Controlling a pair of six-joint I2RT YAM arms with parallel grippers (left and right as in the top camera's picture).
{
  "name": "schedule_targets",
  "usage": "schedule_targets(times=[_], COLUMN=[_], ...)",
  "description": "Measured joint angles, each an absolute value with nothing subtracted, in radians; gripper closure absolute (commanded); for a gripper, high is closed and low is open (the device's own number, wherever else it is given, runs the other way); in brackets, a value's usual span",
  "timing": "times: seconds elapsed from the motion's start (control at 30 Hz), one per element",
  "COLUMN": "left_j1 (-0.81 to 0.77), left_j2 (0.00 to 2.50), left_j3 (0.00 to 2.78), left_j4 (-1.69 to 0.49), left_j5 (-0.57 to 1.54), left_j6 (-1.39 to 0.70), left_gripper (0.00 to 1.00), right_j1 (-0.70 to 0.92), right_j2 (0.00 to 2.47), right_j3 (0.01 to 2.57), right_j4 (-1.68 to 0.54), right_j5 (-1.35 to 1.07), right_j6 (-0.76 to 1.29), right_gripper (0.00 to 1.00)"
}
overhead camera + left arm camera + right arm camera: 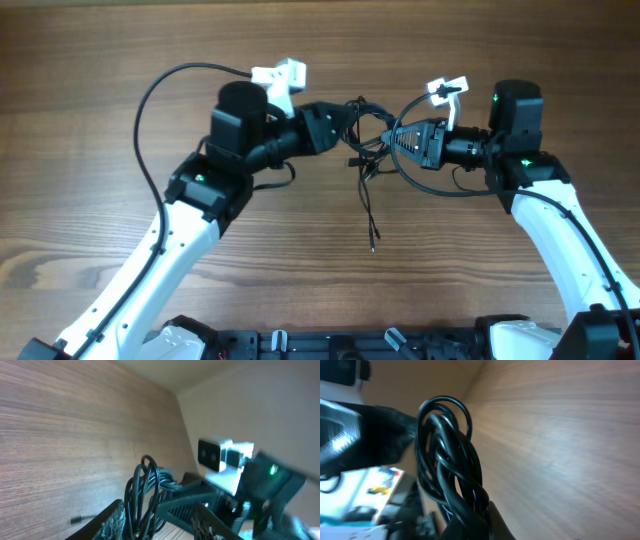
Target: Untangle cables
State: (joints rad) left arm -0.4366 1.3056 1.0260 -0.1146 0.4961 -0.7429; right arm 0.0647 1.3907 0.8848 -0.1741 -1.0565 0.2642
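A knotted bundle of thin black cables (367, 135) hangs between my two grippers above the wooden table. One loose end with a small plug (372, 243) trails down toward the front. My left gripper (352, 118) is open around the bundle from the left; its wrist view shows cable loops (145, 495) between its fingers (157, 527). My right gripper (392, 140) is shut on the bundle from the right; its wrist view shows twisted cable strands (447, 465) pinched in the jaws (480, 520).
The thick black robot cable (150, 100) loops behind my left arm. The wooden table (100, 60) spreads all round. The arm bases (330, 345) stand at the front edge.
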Motion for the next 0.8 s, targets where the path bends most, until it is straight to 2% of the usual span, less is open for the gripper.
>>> schedule_targets(times=[0.1, 0.2, 0.37, 0.53, 0.63, 0.8], left_j1=[-0.409, -0.409, -0.416, -0.506, -0.546, -0.574], left_j2=[1.306, 1.306, 1.305, 1.305, 1.313, 1.373], left_j3=[1.026, 1.026, 1.028, 1.028, 1.028, 1.028], left_j4=[-0.102, -0.093, -0.216, -0.220, -0.213, -0.196], left_j5=[0.496, 0.497, 0.458, 0.356, 0.315, 0.262], left_j6=[-0.807, -0.831, -0.888, -0.967, -0.997, -0.940], left_gripper=[0.59, 0.70, 0.72, 0.63, 0.51, 0.46], right_j1=[0.065, 0.065, 0.065, 0.065, 0.065, 0.065], right_j2=[1.391, 1.391, 1.391, 1.391, 1.391, 1.391], right_j3=[0.885, 0.885, 0.885, 0.885, 0.885, 0.885], right_j4=[-0.176, -0.178, -0.178, -0.187, -0.197, -0.239], right_j5=[-0.966, -0.915, -0.888, -0.878, -0.873, -0.850], right_j6=[0.209, 0.173, 0.125, 0.079, 0.073, 0.080], right_gripper=[0.96, 0.95, 0.96, 0.96, 0.96, 0.96])
